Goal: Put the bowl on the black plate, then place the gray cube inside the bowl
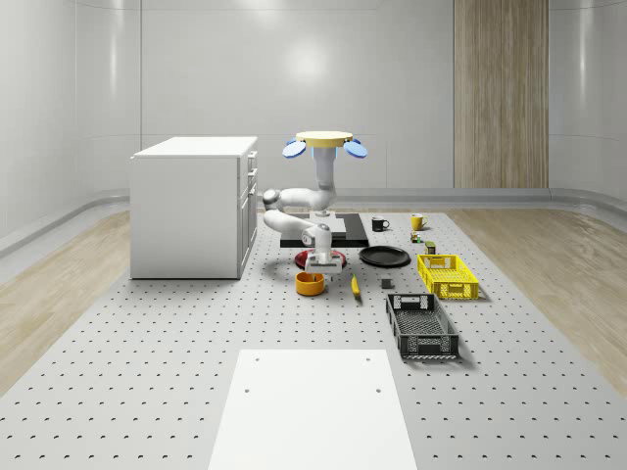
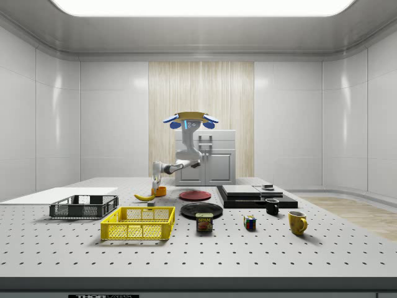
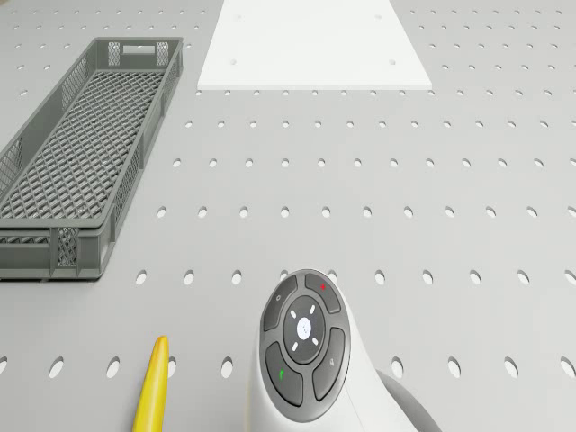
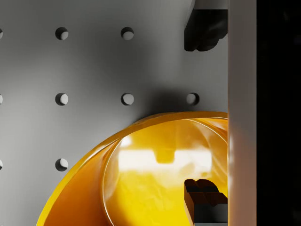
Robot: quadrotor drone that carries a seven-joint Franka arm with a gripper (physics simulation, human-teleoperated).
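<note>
Claw (image 4: pixel 205 110) spread open straddling the orange bowl's (image 4: pixel 155 179) far rim, one fingertip (image 4: pixel 203 195) inside, drone (image 1: pixel 324 143) hovering behind bowl.

We get a high overview facing the white cabinet (image 1: pixel 194 206), a low side camera; both share the perforated grey table (image 1: pixel 147 362).

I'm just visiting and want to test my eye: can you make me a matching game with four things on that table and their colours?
Things:
1. bowl
2. plate nearest the bowl
3. crate beside the spam can
4. long crate

Colours:
A. yellow
B. dark grey
C. orange
D. red

Pairs: 1-C, 2-D, 3-A, 4-B
</note>
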